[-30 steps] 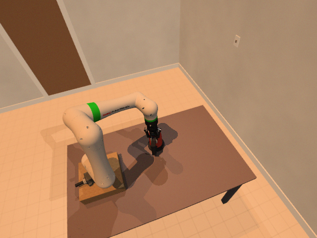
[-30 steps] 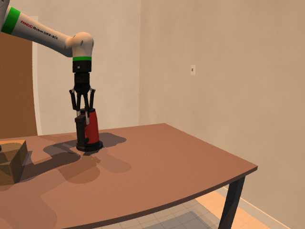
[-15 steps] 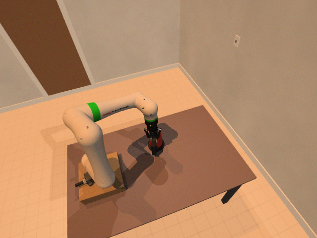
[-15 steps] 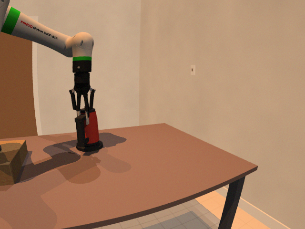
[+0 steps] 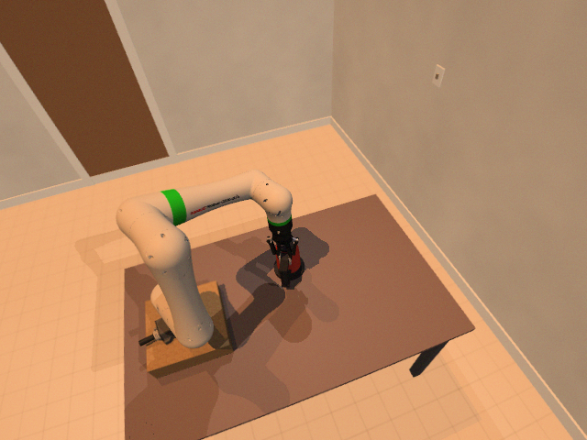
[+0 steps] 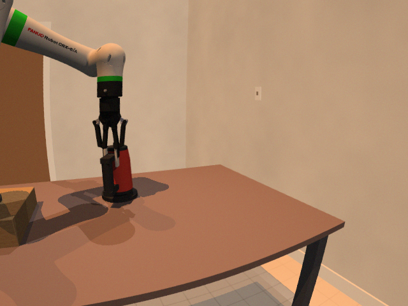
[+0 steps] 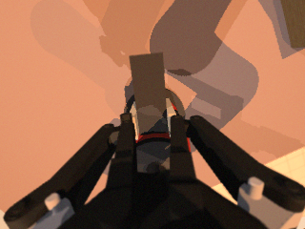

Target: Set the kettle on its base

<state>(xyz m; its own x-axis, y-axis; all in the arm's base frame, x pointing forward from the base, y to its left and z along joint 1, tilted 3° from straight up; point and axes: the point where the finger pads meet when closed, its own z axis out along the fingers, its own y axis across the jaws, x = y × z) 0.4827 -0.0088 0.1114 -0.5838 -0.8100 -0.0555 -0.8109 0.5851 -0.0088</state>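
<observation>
On the brown table, top view: the red tapered kettle (image 5: 294, 259) stands near the table's (image 5: 379, 302) middle, away from the tan wooden block (image 5: 189, 352) under the white arm's (image 5: 165, 256) foot; the black two-finger gripper (image 5: 283, 253) comes straight down over it.

Top view, base: only a dark sliver of the black round base (image 5: 294, 279) shows under the kettle, on the table.

Exterior view, kettle: upright on the base (image 6: 127, 196), its black handle (image 6: 107, 174) on the side toward the wooden block (image 6: 16, 210); whether the stud sits inside the ring cannot be seen.

Exterior view, gripper: the gripper (image 6: 110, 150) is clamped on the kettle's (image 6: 123, 171) handle.

Wrist view, grip: the fingers flank the handle, its end (image 7: 149, 81) jutting beyond, the table (image 7: 57, 119) below.

Wrist view, advice: judging the kettle nearly or fully seated, keep it vertical and centred over the base, press down gently until it settles flat, then part the fingers without twisting and lift straight up, clear of the handle.
</observation>
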